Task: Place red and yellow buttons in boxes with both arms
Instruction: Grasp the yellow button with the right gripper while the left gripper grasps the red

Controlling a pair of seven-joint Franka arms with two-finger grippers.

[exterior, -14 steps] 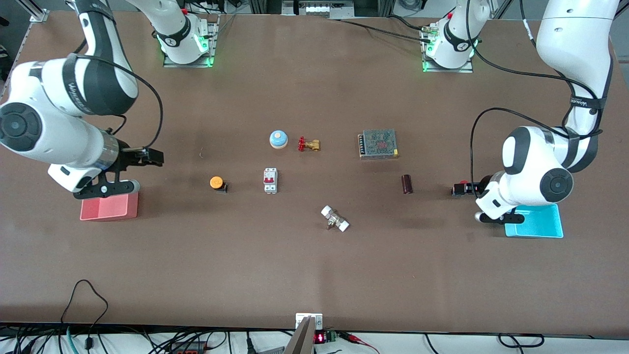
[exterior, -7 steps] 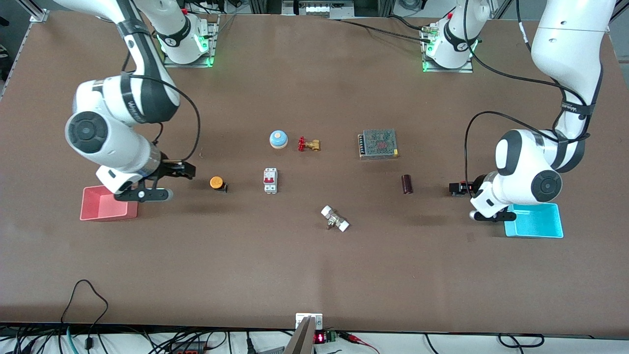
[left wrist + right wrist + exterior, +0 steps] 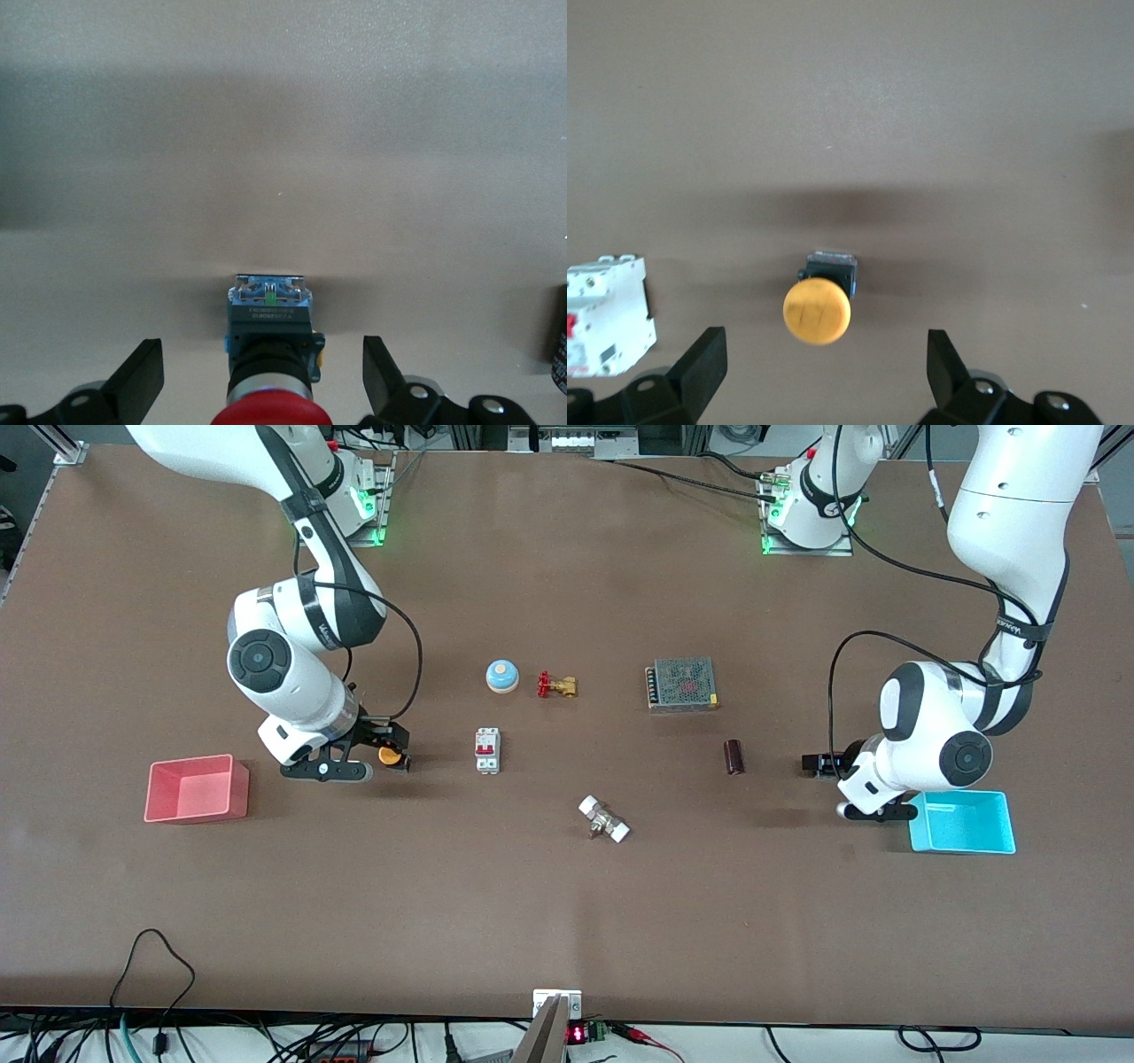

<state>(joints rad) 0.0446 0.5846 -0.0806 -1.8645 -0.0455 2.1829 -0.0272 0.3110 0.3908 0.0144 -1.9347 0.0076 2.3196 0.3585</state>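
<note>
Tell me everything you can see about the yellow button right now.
The yellow button is a round, matte orange-yellow cap on a small black base, plastic by the look of it. It rests on the brown table, nearer the right arm's end, beside the white circuit breaker. The right gripper hangs just over it with its fingers spread wide on either side, neither touching the cap. The pink-red box sits apart from it, toward the table's end.

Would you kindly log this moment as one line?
right tool: open over yellow button | left tool: open over red button | boxes: empty
</note>
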